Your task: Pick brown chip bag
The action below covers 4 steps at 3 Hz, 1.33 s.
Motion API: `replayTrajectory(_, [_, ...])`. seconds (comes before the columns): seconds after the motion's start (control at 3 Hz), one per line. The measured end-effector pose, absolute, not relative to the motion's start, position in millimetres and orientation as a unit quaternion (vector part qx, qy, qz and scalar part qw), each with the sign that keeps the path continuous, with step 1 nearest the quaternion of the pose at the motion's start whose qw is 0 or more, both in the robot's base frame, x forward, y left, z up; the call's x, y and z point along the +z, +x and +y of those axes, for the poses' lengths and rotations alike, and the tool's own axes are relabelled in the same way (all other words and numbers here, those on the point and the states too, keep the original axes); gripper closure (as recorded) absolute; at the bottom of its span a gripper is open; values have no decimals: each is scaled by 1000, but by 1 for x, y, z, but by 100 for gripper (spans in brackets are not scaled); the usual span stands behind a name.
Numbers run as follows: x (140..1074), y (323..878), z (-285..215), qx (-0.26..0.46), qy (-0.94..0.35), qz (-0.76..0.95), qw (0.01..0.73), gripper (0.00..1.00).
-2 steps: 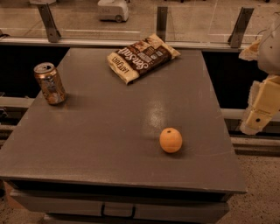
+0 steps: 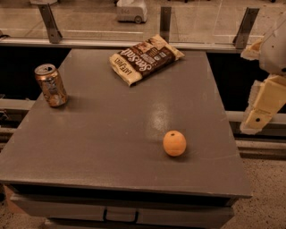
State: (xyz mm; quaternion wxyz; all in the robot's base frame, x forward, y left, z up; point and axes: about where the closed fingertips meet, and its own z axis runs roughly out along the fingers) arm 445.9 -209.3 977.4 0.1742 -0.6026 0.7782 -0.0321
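Brown chip bag (image 2: 145,59) lay flat on the grey table (image 2: 111,134), up at about twelve o'clock, close to the far edge. It sat askew, its long side running from roughly eight o'clock toward two. The dark middle with its white script faced up, with a cream end at either side.

A soda can (image 2: 51,85) stood upright between nine and ten o'clock, near the left edge and well apart from the bag. An orange (image 2: 174,143) sat at about five o'clock, nearer the front, also well apart from the bag.

The gripper (image 2: 257,118) hung off the table altogether, out past the right edge at three o'clock, cream-coloured and pointing downward. It was spread wide open. Only bare tabletop lay between it and the bag, with the can far over to the left and the orange down toward the front.

Behind the table, at twelve o'clock, a rail (image 2: 89,42) with metal posts ran across, and a white machine (image 2: 132,10) stood on the floor beyond it. A drawer handle (image 2: 119,217) showed under the front edge at six o'clock.
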Motion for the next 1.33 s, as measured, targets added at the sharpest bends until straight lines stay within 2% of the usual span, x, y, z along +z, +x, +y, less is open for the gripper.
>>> replayTrajectory(0.33, [968,484,-177,-15,-616,759,209,0])
replayTrajectory(1.0, [963,613,-91,21,-610,719,333,0])
replayTrajectory(1.33, [963,613,-91,21,-610,719,332,0])
